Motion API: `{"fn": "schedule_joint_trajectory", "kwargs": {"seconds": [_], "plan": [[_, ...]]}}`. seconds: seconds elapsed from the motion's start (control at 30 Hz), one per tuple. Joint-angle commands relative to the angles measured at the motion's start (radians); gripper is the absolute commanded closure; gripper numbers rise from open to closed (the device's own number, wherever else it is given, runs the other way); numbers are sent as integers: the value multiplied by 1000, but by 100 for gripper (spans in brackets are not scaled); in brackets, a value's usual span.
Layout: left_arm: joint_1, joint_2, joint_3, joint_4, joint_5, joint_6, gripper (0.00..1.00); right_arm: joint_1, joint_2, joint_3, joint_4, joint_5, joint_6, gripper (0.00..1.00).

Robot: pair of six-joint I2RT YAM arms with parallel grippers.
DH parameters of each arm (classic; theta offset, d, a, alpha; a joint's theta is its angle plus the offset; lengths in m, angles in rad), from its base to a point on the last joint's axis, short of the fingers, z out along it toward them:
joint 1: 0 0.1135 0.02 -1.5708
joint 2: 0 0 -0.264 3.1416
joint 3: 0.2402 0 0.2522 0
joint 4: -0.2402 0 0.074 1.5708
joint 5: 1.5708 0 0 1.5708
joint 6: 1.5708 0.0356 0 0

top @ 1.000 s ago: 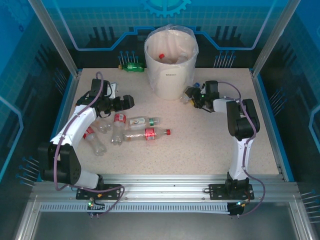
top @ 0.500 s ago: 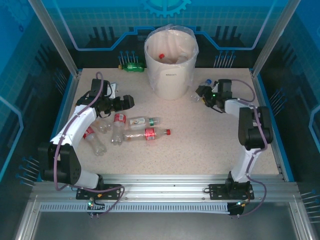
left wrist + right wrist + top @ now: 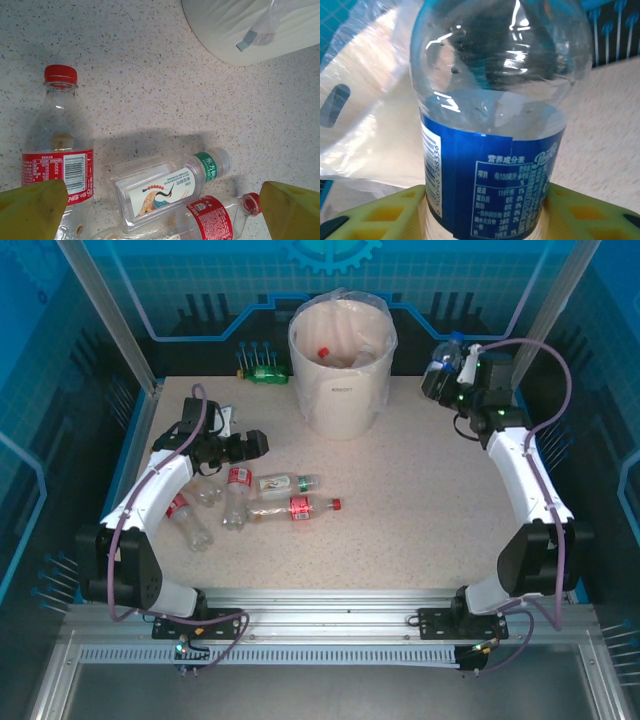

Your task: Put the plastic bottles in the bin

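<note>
My right claw [image 3: 450, 375] pinches a blue-label bottle [image 3: 495, 125] above the table's [image 3: 420, 510] far right corner; if I release early, it misses the bin [image 3: 343, 395].

top: high behind me, looking down over whole worktop [image 3: 400, 510] | left wrist: close, slanting down; shares white-labelled bottle [image 3: 165, 187] with top | right wrist: very close, level; shares bin [image 3: 365, 125] with top

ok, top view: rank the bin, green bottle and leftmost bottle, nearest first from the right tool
From the right tool:
1. bin, just left of it
2. green bottle, far edge, past the bin
3. leftmost bottle, near left
</note>
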Motion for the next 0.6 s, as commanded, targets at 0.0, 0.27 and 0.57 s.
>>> {"fn": "schedule_joint_trajectory", "kwargs": {"seconds": [0.0,0.27,0.57], "plan": [[7,10,-6,-15,11,6,1,48,-12,123,-126,78,-129,48],[5,15,-6,-15,15,5,1,195,154,486,-270,148,-246,51],[5,14,-8,-9,21,-2,1,321,427,886,-422,193,-330,51]]}}
